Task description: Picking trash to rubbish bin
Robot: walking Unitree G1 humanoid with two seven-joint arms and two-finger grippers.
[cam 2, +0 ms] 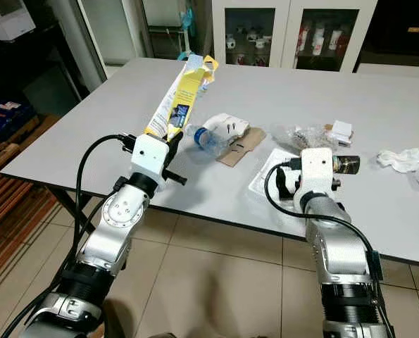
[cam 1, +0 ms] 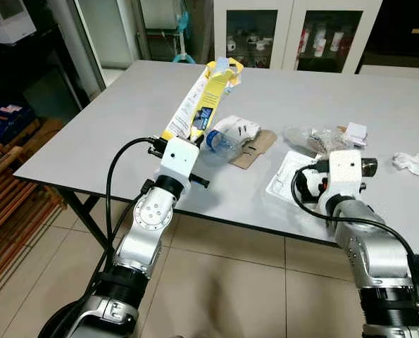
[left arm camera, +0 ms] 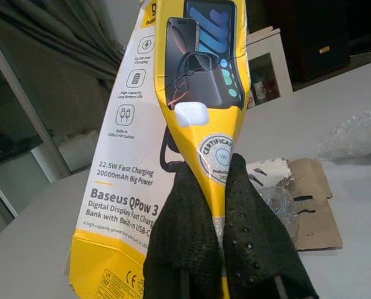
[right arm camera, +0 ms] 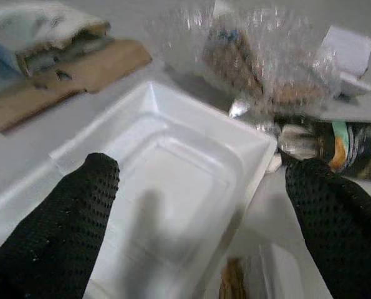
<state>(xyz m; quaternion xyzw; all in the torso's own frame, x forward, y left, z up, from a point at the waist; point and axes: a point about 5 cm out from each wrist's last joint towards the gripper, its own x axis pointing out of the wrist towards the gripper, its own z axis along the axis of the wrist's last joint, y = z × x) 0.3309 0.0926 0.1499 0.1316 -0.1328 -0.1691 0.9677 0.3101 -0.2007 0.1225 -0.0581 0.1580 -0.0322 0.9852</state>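
Observation:
My left gripper [left arm camera: 219, 205] is shut on a flattened yellow and white power bank box [cam 1: 203, 102], which it holds tilted up over the grey table [cam 1: 124, 120] near its front edge. My right gripper [right arm camera: 201, 205] is open, its fingers [right arm camera: 73, 212] spread just above a white plastic tray [right arm camera: 173, 180] at the table's front right. Beside the tray lie a dark bottle [cam 2: 344, 165] and a crumpled clear plastic bag [right arm camera: 266, 56]. A crushed clear bottle [cam 1: 222, 141], a white wad [cam 1: 237, 128] and a brown cardboard piece [cam 1: 255, 148] lie mid-table.
A small white box [cam 1: 355, 132] and crumpled white tissue [cam 1: 417, 162] lie at the table's right. Glass-door cabinets [cam 1: 294, 32] stand behind the table. Wooden slats [cam 1: 12, 204] and dark shelving [cam 1: 12, 84] are at the left. Tiled floor [cam 1: 251, 282] lies below.

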